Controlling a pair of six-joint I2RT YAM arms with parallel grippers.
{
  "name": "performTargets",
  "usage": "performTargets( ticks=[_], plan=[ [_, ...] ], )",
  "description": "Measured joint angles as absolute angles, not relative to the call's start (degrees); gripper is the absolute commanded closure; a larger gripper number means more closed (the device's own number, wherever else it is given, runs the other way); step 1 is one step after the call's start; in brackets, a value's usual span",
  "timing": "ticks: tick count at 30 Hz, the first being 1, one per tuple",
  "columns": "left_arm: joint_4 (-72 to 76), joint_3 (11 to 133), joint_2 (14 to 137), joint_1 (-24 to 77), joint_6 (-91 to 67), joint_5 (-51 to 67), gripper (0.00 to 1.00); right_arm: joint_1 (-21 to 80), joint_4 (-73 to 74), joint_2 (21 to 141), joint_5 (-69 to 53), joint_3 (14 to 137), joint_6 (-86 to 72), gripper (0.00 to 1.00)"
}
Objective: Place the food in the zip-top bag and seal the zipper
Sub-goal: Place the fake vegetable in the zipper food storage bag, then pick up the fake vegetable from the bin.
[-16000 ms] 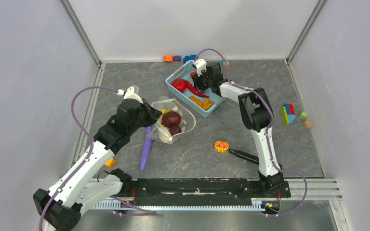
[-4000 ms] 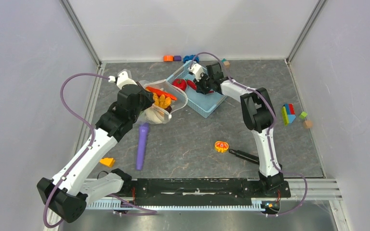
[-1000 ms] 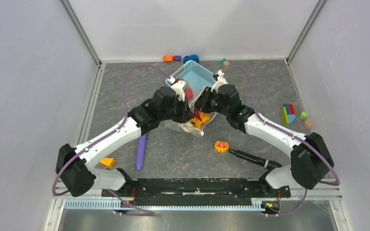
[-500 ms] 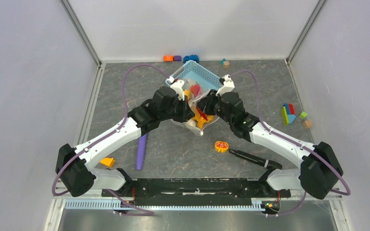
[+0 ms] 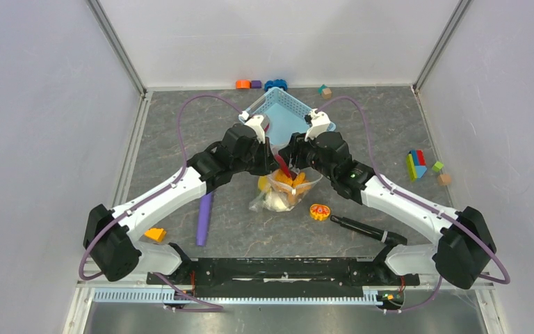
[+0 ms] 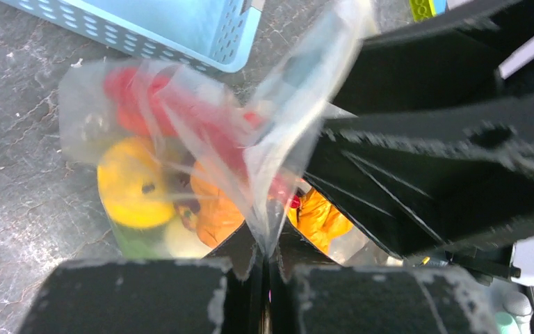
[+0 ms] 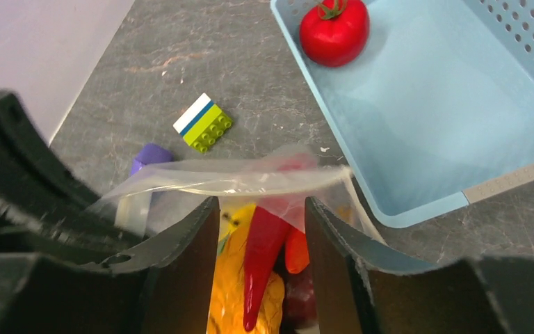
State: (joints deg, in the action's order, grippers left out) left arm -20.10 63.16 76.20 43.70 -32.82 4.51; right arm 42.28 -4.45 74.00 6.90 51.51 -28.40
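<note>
The zip-top bag [image 5: 282, 193] hangs between both arms with food inside. My left gripper [image 6: 264, 245] [image 5: 272, 154] is shut on a fold of the bag's film. Through the film show a yellow pepper [image 6: 131, 182], an orange carrot [image 6: 215, 207] and a red chili [image 6: 181, 115]. My right gripper [image 7: 261, 203] [image 5: 290, 157] stands open just above the bag, with its fingers [image 7: 188, 257] either side of the chili [image 7: 264, 250]. The zipper strip [image 7: 250, 179] runs across its fingertips. One red tomato [image 7: 334, 31] lies in the blue basket [image 7: 424, 125].
The basket [image 5: 286, 117] stands right behind the grippers. A purple stick [image 5: 205, 216], an orange wedge [image 5: 156, 234], an orange disc [image 5: 319, 211] and a black tool [image 5: 361, 227] lie nearer. Coloured blocks [image 5: 417, 165] sit at the right and along the back wall [image 5: 274, 85]. A green-and-white block [image 7: 203, 122] lies close by.
My right gripper has opened and let go of the bag's edge. The bag has sagged toward the near side and now hangs lower from the left gripper.
</note>
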Motion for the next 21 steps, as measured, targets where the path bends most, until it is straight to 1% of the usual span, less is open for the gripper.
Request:
performTargets(
  ticks=[1, 4, 8, 15, 21],
  plan=[
    [-20.2, 63.2, 76.4, 43.4, -33.2, 4.5, 0.98, 42.3, -4.1, 73.9, 5.8, 51.7, -27.3, 0.44],
    [-20.7, 63.2, 76.5, 42.1, -34.4, 4.3, 0.98, 42.3, -3.0, 73.0, 2.2, 51.9, -23.8, 0.29],
    [-21.1, 63.2, 76.5, 40.2, -35.8, 3.2, 0.98, 42.3, -2.2, 71.3, -2.7, 53.3, -17.6, 0.02],
    [-22.3, 63.2, 75.1, 38.0, -36.8, 0.4, 0.98, 42.3, -3.9, 68.0, -10.6, 56.2, -8.9, 0.02],
    [-24.6, 63.2, 72.3, 36.0, -36.9, -2.1, 0.98, 41.5, -2.5, 69.0, -10.3, 60.9, -8.1, 0.02]
  ],
)
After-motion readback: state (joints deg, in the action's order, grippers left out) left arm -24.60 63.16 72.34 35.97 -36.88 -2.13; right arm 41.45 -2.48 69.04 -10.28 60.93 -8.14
